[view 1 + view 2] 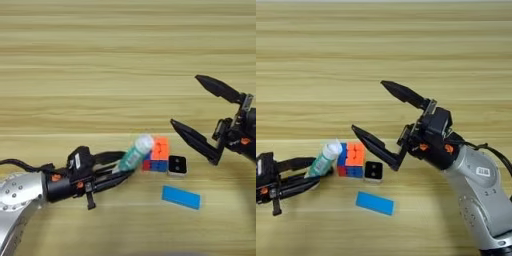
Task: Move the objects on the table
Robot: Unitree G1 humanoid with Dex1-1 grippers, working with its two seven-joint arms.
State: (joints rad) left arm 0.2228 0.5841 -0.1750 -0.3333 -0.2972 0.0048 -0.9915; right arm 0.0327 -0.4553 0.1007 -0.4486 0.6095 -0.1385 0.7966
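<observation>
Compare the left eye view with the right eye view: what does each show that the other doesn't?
Only the left eye view shows the left arm's silver shell. Only the right eye view shows the right arm's silver forearm. Both share the left gripper closed on the tilted glue stick, the puzzle cube, the tiny black-and-white cube, the flat blue block and the open right gripper.

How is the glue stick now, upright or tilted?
Tilted. The glue stick leans with its white cap toward the puzzle cube, held between the left gripper fingers.

The glue stick (134, 154)'s lower half hides between the left end effector (117, 165)'s fingers.
</observation>
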